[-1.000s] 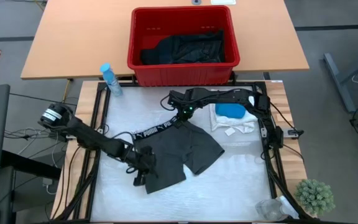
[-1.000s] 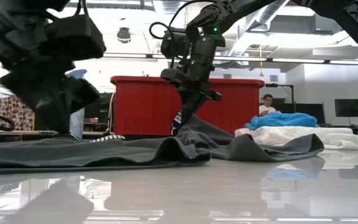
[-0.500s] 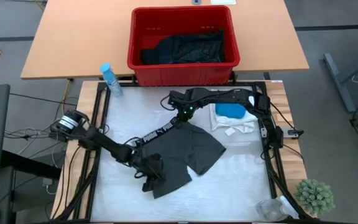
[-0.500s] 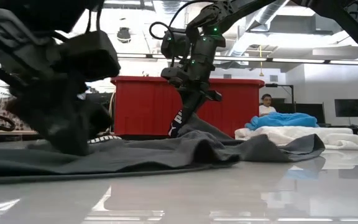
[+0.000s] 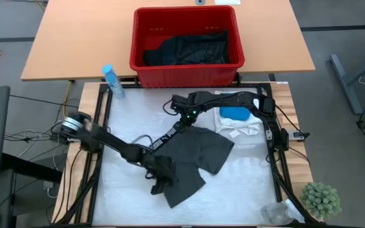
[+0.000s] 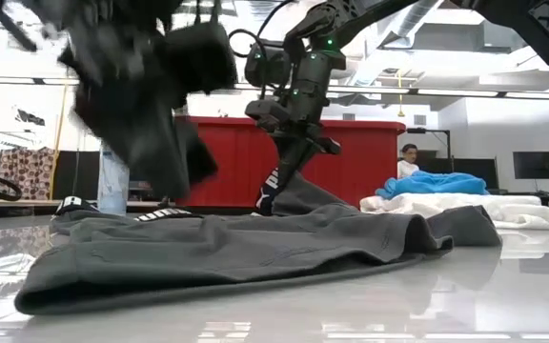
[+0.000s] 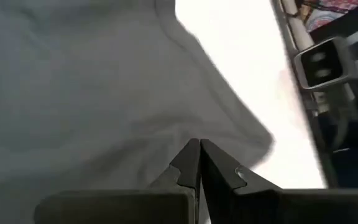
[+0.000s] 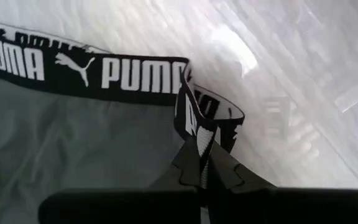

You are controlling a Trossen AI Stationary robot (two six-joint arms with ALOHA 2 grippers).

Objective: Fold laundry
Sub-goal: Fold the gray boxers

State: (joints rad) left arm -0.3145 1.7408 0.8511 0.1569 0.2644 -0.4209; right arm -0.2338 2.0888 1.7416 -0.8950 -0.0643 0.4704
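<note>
sitting at the far edge of the work mat, the red basket [image 5: 186, 44] is holding a heap of black garments [image 5: 185, 48] bunched toward its middle and right side. outside the basket, a teal garment [image 5: 234, 113] is resting on top of a white garment [image 5: 239, 126] on the mat's right side, just beside the right arm. a blue spray bottle [image 5: 112, 80] is standing near the basket's left corner, and a small green plant [image 5: 320, 199] is sitting well off at the near right.

the dark grey shorts [image 5: 192, 157] are lying across the middle of the mat, their black lettered waistband [image 8: 86, 71] stretching diagonally between the two arms. the right gripper [image 5: 181, 120] is pinching the far end of that waistband, fingers clamped together on the elastic, as its wrist view is showing. the left gripper [image 5: 158, 175] is just above the near left part of the shorts, fingers closed tight over the grey cloth [image 7: 104, 112].

compared with a second ago, the left arm is reaching farther toward the mat's centre and nearer the front, and the near leg of the shorts is shifting along, so the cloth is now trailing to a point lower and more to the right. the right gripper is staying where it was, holding the waistband raised. in the low view the shorts are spreading flatter and wider toward the camera.
</note>
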